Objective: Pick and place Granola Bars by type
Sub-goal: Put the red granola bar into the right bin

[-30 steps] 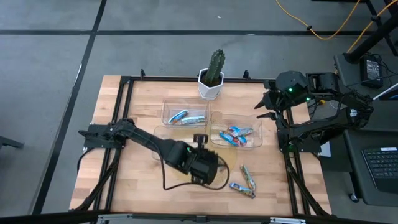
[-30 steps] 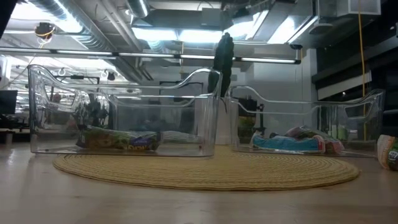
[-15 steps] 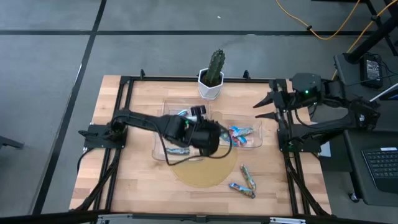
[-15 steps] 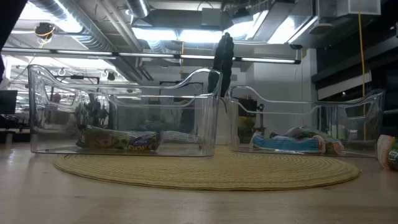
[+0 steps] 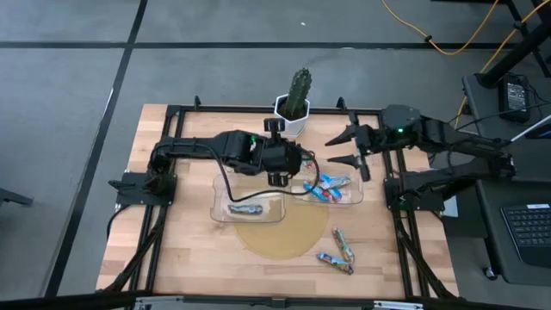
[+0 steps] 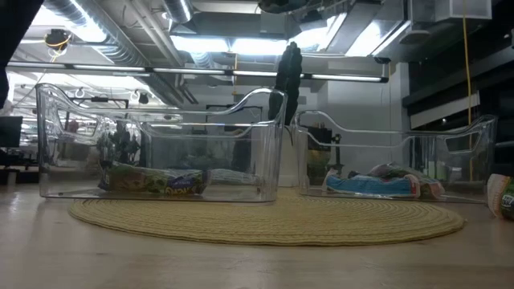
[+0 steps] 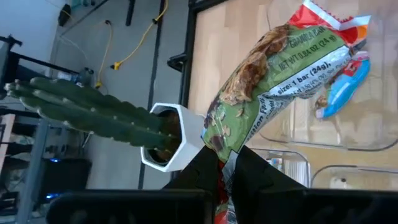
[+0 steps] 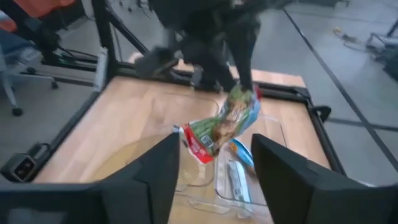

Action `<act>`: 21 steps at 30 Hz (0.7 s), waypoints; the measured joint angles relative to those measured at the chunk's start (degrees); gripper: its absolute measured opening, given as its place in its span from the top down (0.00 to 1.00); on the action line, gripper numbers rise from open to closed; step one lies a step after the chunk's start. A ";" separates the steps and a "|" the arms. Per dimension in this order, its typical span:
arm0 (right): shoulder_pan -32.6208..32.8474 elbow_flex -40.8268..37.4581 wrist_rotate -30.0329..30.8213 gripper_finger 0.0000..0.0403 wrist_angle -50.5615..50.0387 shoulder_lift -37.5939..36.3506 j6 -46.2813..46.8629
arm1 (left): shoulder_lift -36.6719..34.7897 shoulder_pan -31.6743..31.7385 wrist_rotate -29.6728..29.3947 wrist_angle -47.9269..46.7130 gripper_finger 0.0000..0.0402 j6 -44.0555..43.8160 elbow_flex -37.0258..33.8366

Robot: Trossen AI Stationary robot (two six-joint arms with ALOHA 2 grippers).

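My left gripper (image 5: 277, 176) hovers above the clear bins in the middle of the table, shut on a brownish-green granola bar (image 7: 280, 68), which also shows in the right wrist view (image 8: 221, 124). My right gripper (image 5: 336, 151) is open and empty in the air over the far right part of the table, pointing at the left gripper. Another brownish-green bar (image 5: 245, 207) lies flat in the near-left bin (image 5: 219, 202). Blue bars (image 5: 325, 186) lie in the right bin, silver-blue bars (image 5: 258, 162) in the far-left bin. Two bars (image 5: 343, 251) lie loose on the table near the right corner. My left gripper pinches the brownish-green bar by one end (image 7: 219, 155) between its two fingers. The fingers (image 8: 244, 59) come at it from above. The bar is lifted clear and hangs slanting below the gripper, its red-and-white free end (image 8: 194, 142) lowest.
A cactus in a white pot (image 5: 293, 108) stands at the far edge, just behind the bins. A round woven mat (image 5: 284, 234) lies under the bins' near side. Bare wood shows at the table's left (image 5: 185, 241) and near right.
My left gripper has risen from well above the mat near the table's near edge and swung toward the far edge, turning about, and now hangs over the bins by the cactus. My right gripper has reached toward the table's centre from the far right corner, staying open.
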 joint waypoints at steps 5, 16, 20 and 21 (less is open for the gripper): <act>0.00 -0.02 3.70 0.33 0.05 2.71 1.56 | -0.02 1.86 0.18 0.10 0.97 3.64 0.00; 0.09 0.00 15.20 0.23 5.11 4.24 -4.61 | -0.13 6.20 4.06 3.36 0.97 4.23 0.00; 0.09 0.00 15.75 0.23 5.49 4.58 -6.25 | -0.19 7.58 5.62 5.22 0.97 3.29 0.00; 0.10 0.00 15.75 0.23 5.35 4.75 -6.24 | -0.19 7.91 5.69 5.49 0.97 3.29 0.00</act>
